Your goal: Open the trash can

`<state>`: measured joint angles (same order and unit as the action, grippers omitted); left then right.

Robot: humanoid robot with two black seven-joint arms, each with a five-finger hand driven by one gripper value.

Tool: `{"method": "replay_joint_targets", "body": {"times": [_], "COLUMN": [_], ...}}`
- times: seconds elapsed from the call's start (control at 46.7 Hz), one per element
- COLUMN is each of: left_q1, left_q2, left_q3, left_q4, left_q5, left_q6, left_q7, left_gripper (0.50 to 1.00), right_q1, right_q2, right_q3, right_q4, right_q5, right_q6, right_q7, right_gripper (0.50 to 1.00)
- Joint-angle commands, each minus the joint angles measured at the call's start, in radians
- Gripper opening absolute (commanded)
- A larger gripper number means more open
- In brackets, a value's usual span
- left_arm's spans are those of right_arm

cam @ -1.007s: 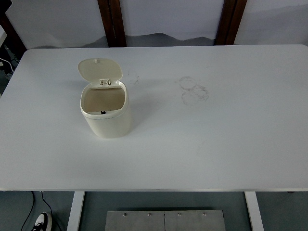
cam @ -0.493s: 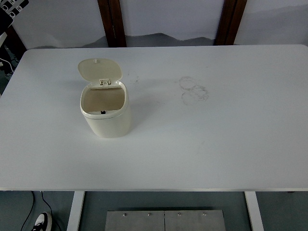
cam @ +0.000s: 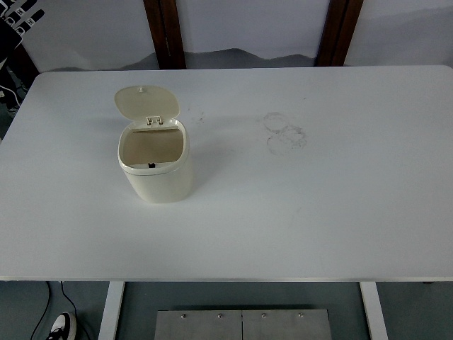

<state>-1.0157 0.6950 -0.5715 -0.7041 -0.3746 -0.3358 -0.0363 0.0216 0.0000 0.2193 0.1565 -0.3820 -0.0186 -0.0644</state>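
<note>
Lid is up on the trash can, hinged back toward the far side and standing roughly upright, so the task reads as already done. Nothing about the can differs from 1 s ago: same spot, same lid angle.

Only change is at the top-left corner: a dark hand with pale finger segments now shows more fully there, where 1 s ago that corner held just a dark sliver of it and 0.5 s ago already its fingers. It comes in from the left edge, so it is taken as the left hand; fingers look spread and it holds nothing. It sits well apart from the can, off the table. Likely retreating after the opening, or just drifting. Right hand is not in view.

Can: cream plastic, rounded-square body, standing upright on the left half of the table, nearer the far edge than the near one. Interior looks bare, tan-shaded. A small dark latch notch sits at the near rim, with a hinge bracket at the far rim.

Faint ring marks stain the tabletop to the right, well clear.
</note>
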Motion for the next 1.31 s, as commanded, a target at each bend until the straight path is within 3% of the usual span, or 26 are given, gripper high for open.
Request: {"method": "replay_joint_targets", "body": {"times": [0.0,1.285], "left_q1": [0.002,0.003], "left_q2": [0.000,0.006], "left_q3": [0.001,0.004], "left_q4": [0.000,0.000], "left_q5": [0.002,0.008], "left_q6": [0.000,0.000], "left_q7": [0.000,0.001], "left_gripper": [1.000,1.000], "right_q1": [0.000,-0.002], "right_q2": [0.000,0.000], "right_q3": [0.000,0.002], "right_q4": [0.000,0.000], "right_q5": [0.000,0.002], "right_q6": [0.000,0.000], "right_q7": [0.000,0.005], "right_gripper": [0.995,0.995]}}
